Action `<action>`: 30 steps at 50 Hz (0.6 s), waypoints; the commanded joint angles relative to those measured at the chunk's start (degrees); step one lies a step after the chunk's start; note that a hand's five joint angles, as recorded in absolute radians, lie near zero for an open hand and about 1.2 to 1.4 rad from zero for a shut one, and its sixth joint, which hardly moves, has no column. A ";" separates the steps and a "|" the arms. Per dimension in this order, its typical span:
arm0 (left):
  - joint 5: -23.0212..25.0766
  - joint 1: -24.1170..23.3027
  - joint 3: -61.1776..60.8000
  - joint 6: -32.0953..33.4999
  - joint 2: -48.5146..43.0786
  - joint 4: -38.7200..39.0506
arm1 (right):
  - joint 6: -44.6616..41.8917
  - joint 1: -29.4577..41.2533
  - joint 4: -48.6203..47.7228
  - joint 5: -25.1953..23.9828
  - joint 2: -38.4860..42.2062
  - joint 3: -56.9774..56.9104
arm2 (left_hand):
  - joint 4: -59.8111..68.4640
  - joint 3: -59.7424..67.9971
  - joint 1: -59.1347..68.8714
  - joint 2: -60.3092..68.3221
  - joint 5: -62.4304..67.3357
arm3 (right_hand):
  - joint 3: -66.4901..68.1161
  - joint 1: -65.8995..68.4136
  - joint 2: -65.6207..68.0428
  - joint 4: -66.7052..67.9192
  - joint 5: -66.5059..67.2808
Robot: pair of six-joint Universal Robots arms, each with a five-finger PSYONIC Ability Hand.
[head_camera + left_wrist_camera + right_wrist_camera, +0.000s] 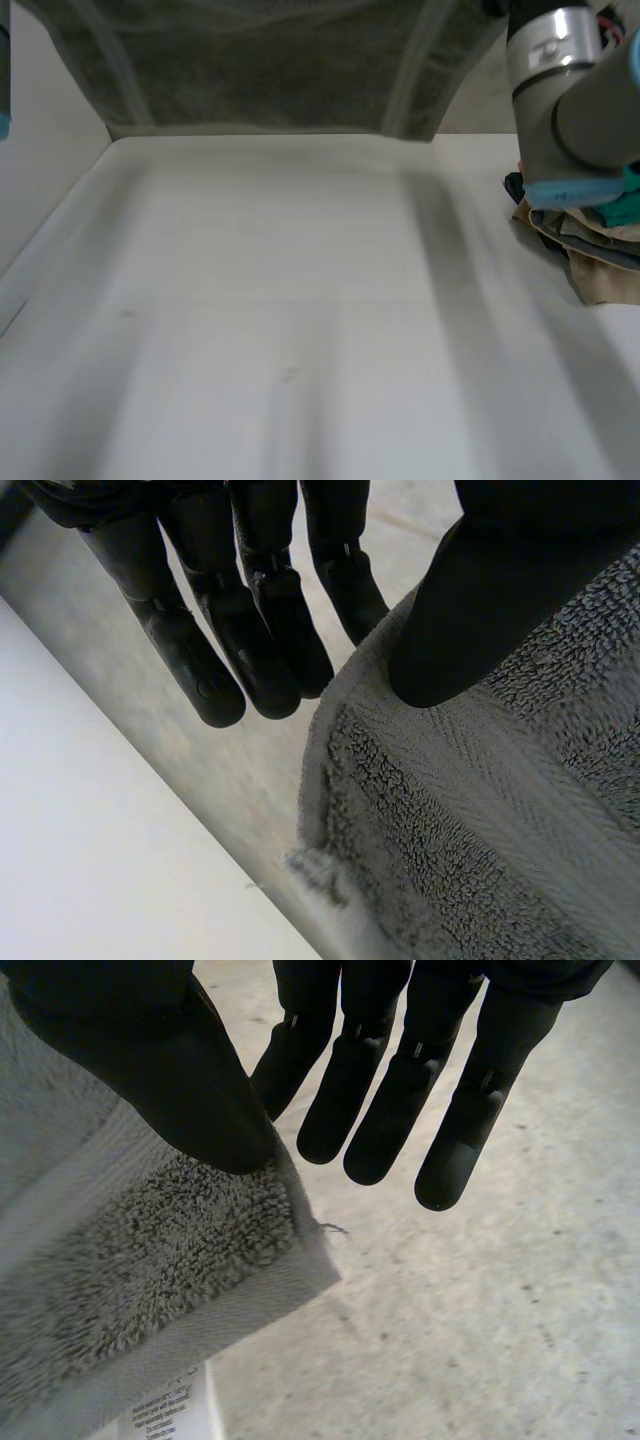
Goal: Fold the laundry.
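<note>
A grey towel (270, 65) is held up over the far side of the counter (280, 330), spread between both hands with its long axis running from left to right. One upper corner is pinched under the thumb of the left hand (480, 600). The other corner, near the label (175, 1415), is clamped likewise by the right hand (150, 1060), fingers kept straight. The bare counter lies nearer the robot than the towel, so the towel would probably be laid down that way. A pile of laundry (600, 265) is left by the right arm (570, 100).
</note>
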 commanded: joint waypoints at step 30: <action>11.88 5.19 -58.42 34.98 14.36 -32.59 | -20.07 -6.42 41.88 -3.08 -6.68 35.24 | 11.27 11.72 13.60 11.42 12.71 | 11.79 14.60 12.51 11.30 10.96</action>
